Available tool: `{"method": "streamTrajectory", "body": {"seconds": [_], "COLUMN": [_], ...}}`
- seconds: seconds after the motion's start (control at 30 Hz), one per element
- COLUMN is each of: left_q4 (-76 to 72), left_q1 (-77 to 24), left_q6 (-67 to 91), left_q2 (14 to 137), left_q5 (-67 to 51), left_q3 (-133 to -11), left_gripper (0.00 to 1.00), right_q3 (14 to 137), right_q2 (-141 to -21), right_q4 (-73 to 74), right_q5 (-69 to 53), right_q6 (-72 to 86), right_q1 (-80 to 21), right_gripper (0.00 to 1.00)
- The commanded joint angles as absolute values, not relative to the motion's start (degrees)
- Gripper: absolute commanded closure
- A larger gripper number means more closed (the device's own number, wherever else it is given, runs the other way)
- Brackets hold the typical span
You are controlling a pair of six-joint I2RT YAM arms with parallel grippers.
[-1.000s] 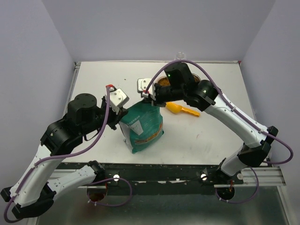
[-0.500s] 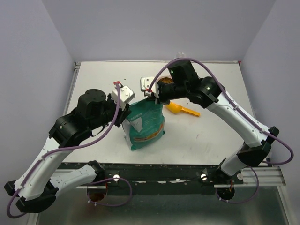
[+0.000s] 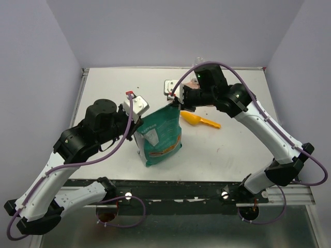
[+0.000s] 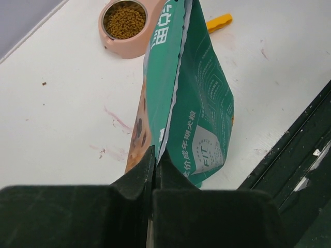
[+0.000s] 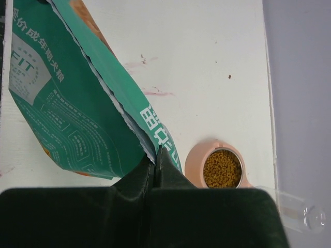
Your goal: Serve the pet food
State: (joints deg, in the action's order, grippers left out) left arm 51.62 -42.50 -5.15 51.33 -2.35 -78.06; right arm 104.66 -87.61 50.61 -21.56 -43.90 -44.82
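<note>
A teal pet food bag [image 3: 161, 135] stands on the white table between the arms. My left gripper [image 3: 138, 123] is shut on the bag's near top corner [image 4: 170, 124]. My right gripper [image 3: 176, 102] is shut on the far top corner [image 5: 98, 108]. The bag's mouth is stretched between them, nearly closed. Brown kibble [image 4: 124, 19] fills a pink bowl [image 4: 135, 46] beyond the bag; it also shows in the right wrist view [image 5: 221, 169]. The arm hides the bowl in the top view.
An orange scoop [image 3: 199, 120] lies on the table right of the bag; its handle [image 4: 219, 21] shows in the left wrist view. A clear cup [image 3: 198, 61] sits at the far table edge. The dark front rail [image 3: 170, 188] runs along the near edge.
My right gripper has pulled its bag corner to the right and back, stretching the top. My left gripper stayed nearly still with its corner. The bag now stands more upright.
</note>
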Motion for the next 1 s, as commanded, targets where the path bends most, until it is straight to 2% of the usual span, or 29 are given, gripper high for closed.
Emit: {"method": "streamTrajectory", "body": {"seconds": [0.0,0.07,0.13,0.17,0.37,0.47,0.67,0.97], "left_q4": [50.63,50.01,49.83,50.01,50.45,51.15,50.72,49.57], "left_q1": [-42.36,-42.36,-42.45,-42.45,-42.36,-42.28,-42.01,-41.40], "left_q6": [-5.28,-4.22,-3.34,-3.34,-4.56,-6.32,-6.68,-4.93], "left_q2": [49.30,50.27,52.20,53.34,57.30,58.27,56.34,53.79], "left_q5": [-2.98,-4.74,-4.66,-4.22,1.74,3.25,8.25,11.16], "left_q3": [-80.24,-80.33,-80.94,-81.47,-83.58,-84.46,-84.90,-87.27], "left_gripper": [0.81,0.56,0.50,0.51,0.85,0.99,1.00,1.00], "right_q3": [104.06,104.94,105.90,106.08,105.99,105.47,105.11,115.03], "right_q2": [-86.57,-87.10,-87.28,-86.84,-86.39,-86.84,-88.15,-98.86], "right_q4": [50.71,50.45,49.31,47.39,42.72,40.97,32.71,24.53], "right_q5": [-16.96,-17.40,-18.80,-18.90,-20.56,-21.01,-18.20,-18.37], "right_q6": [-44.74,-44.74,-43.86,-42.99,-40.61,-40.17,-37.36,-35.60], "right_q1": [-42.45,-42.54,-42.54,-42.54,-42.54,-42.54,-42.54,-42.54], "right_gripper": [0.99,0.99,0.99,1.00,1.00,0.99,1.00,0.99]}}
